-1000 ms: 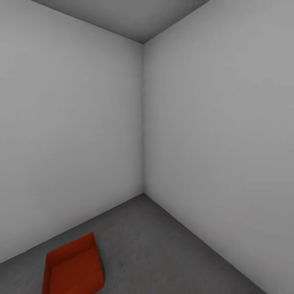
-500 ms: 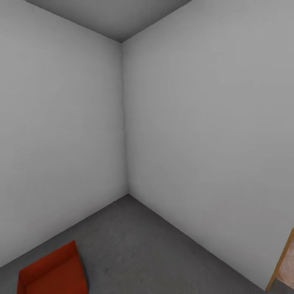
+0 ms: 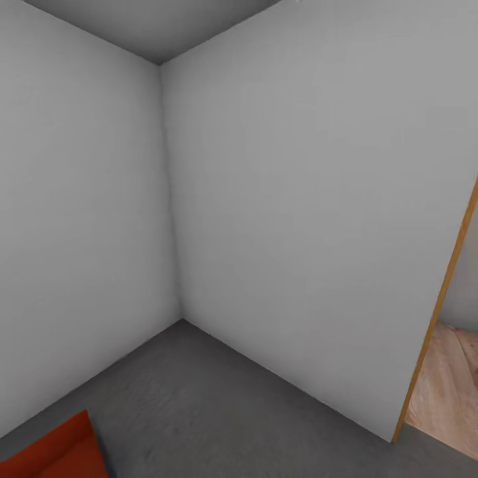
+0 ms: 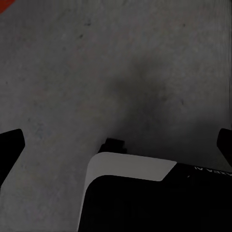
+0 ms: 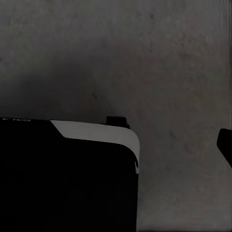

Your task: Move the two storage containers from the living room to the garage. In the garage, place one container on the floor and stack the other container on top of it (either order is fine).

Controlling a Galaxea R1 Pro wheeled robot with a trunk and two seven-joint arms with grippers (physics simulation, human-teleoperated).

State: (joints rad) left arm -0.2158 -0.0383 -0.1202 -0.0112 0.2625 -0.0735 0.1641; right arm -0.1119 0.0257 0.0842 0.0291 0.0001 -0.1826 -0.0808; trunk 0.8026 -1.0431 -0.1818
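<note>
Garage corner: two pale grey walls meet under a grey ceiling, dark concrete floor below. One orange-red storage container sits on that floor at the lower left of the head view, cut off by the picture edge, near the left wall; a sliver of it shows in the left wrist view too. At right, an orange-brown door frame with light wood-plank flooring beyond. Left end effector hangs over bare concrete, fingertips far apart, open and empty. Right end effector: one fingertip visible over concrete, cannot tell if open or closed.
</note>
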